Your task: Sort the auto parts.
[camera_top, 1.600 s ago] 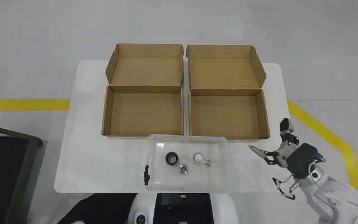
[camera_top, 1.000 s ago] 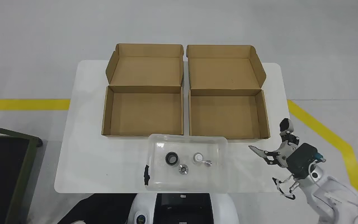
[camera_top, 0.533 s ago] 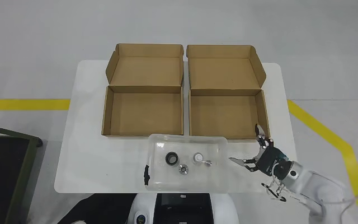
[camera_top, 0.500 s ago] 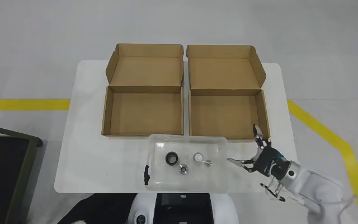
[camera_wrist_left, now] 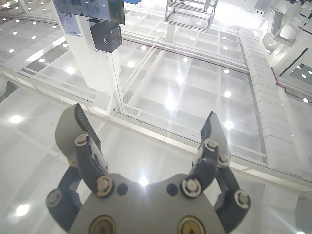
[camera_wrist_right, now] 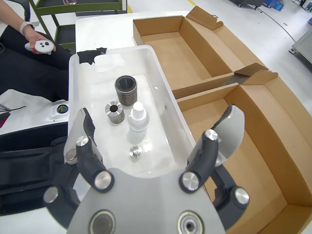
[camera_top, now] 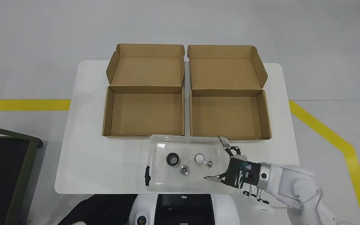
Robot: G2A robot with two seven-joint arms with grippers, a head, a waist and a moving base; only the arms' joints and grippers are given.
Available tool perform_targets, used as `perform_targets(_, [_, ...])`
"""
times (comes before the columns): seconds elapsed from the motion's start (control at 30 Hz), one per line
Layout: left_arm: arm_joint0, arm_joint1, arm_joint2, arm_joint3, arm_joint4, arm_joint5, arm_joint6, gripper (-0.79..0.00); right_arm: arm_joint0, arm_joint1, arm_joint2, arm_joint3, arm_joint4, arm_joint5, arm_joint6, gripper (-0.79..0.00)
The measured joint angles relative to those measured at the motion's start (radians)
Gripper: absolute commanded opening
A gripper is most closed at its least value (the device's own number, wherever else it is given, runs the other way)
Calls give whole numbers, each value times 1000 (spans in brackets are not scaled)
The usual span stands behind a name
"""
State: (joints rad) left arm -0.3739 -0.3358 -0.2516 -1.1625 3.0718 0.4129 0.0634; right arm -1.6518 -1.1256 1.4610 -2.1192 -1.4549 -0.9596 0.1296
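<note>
Here, the right claw (camera_top: 214, 158) hangs wide open, gripping nothing, over the right end of the clear tray (camera_top: 188, 136) with the auto parts.

The tray stands on the white bench (camera_top: 84, 140), just before the left cardboard box (camera_top: 143, 115) and the right cardboard box (camera_top: 226, 118). In it stand a dark ring-shaped sleeve (camera_wrist_right: 126, 90), a small metal cylinder (camera_wrist_right: 114, 112) and a white bottle (camera_wrist_right: 138, 120), near each other. A shiny small piece (camera_wrist_right: 135, 152) lies nearest to the claw, too small to say what it is. In the right wrist view the claw's body hides the tray's near end. The left claw (camera_wrist_left: 144, 111) is also spread open, nothing between its fingers, pointing to the ceiling; where it is over the bench I cannot tell.
</note>
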Motion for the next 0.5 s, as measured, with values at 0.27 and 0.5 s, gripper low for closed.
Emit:
perform_targets(0.27, [0,0,0,0,0,0,0,0,43,4,-62,45,-52,8,-4,0])
perform_targets(0.5, [0,0,0,0,0,0,0,0,61,11,-108,76,-129,15,-3,-49])
